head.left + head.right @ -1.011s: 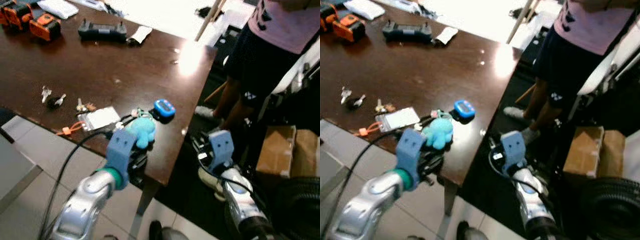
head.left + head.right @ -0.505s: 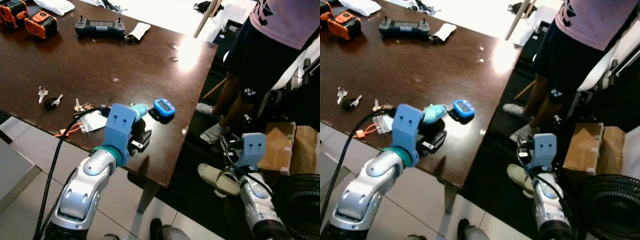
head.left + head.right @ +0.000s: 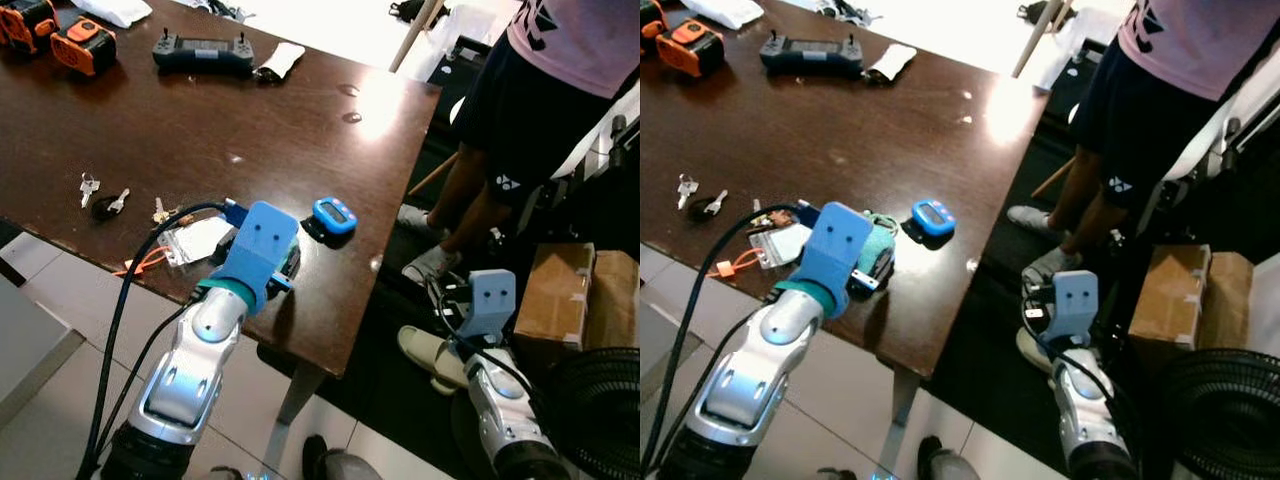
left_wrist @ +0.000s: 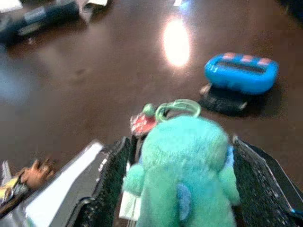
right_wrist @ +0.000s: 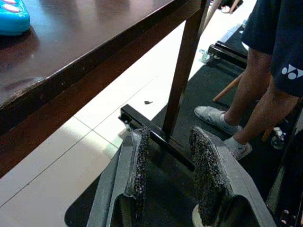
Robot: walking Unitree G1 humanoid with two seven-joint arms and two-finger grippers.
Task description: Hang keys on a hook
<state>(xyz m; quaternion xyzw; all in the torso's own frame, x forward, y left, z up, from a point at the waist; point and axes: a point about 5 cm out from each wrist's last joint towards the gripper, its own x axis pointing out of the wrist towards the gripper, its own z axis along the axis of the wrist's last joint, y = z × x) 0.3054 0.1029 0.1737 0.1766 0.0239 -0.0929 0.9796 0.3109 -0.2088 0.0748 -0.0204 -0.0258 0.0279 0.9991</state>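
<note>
A teal plush keychain (image 4: 184, 161) with a green ring (image 4: 177, 108) lies near the right front edge of the dark wooden table (image 3: 250, 110). My left gripper (image 4: 182, 142) is down over it and open, one black finger (image 4: 111, 184) on each side of the plush. A blue fob (image 3: 332, 214) lies just beyond the plush. More loose keys (image 3: 100, 195) lie to the left. My right gripper (image 5: 168, 137) hangs open and holding nothing beside the table, at about the height of its top, over the floor.
A clear card holder with an orange strap (image 3: 190, 242) lies left of the plush. A black controller (image 3: 205, 52) and orange tools (image 3: 75, 45) sit at the table's far side. A person (image 3: 540, 100) stands right of the table, near a cardboard box (image 3: 565, 295) and slippers (image 3: 430, 350).
My left gripper has moved forward over the teal plush, which now sits between its fingers. The right arm has moved right, then slightly back left. The camera has shifted slightly.
</note>
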